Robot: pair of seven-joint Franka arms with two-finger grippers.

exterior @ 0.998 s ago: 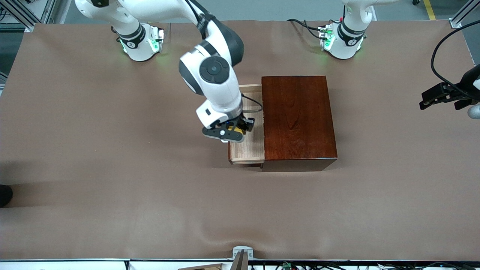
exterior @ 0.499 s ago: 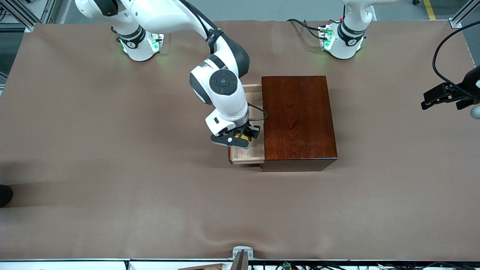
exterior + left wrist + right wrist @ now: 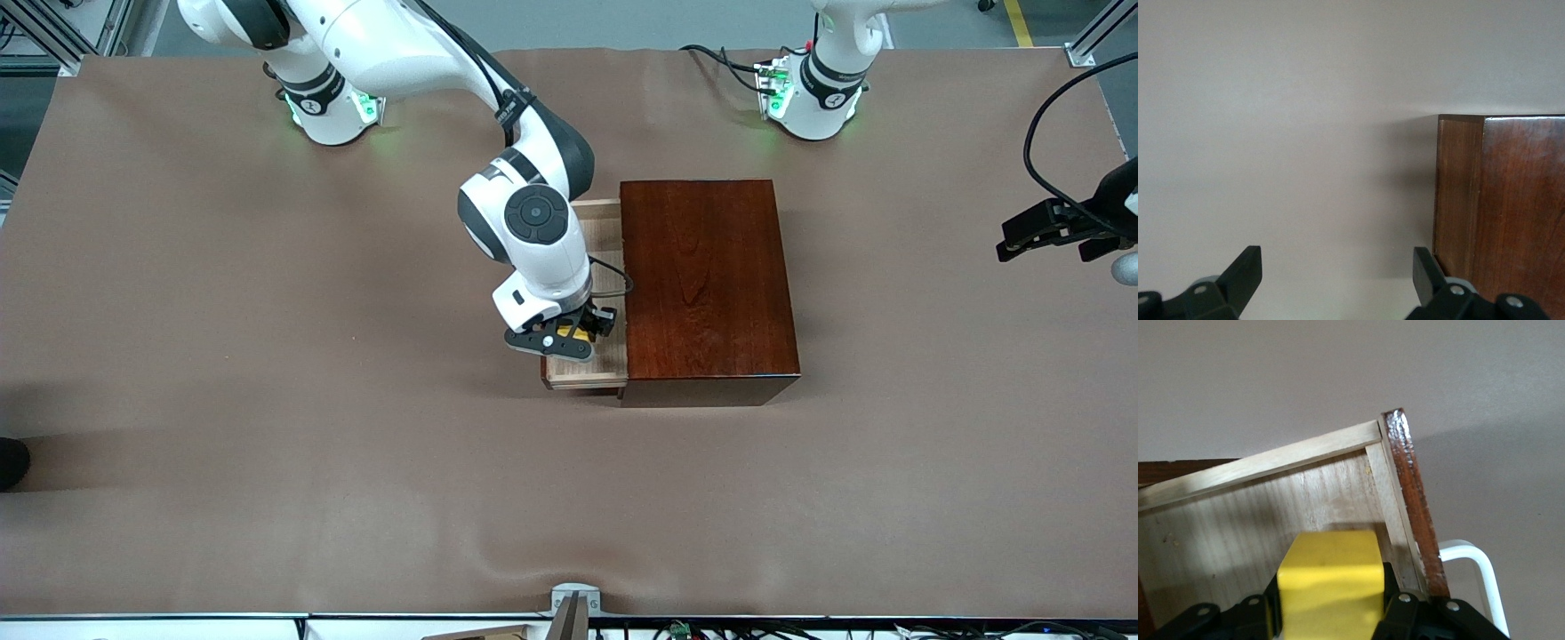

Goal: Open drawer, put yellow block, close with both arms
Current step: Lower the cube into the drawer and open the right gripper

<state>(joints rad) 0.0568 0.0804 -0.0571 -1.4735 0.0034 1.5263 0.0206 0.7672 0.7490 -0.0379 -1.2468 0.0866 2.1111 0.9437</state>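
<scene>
Yellow block (image 3: 1330,577) clenched in the right pincer (image 3: 569,336) over the open drawer (image 3: 594,360), frame centre; left pincer (image 3: 1338,280) waits released; no readable writing.

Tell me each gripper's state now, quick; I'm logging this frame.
Right gripper: shut on the yellow block, over the open drawer.
Left gripper: open, holding nothing, waiting at the left arm's end of the table beside the wooden box.

Two white jointed robot arms (image 3: 524,222), black-banded.
Glossy white shells, round dark joint caps, green-lit white bases (image 3: 333,111), black two-finger grippers (image 3: 560,336) with silver screws, looping black cables.
</scene>
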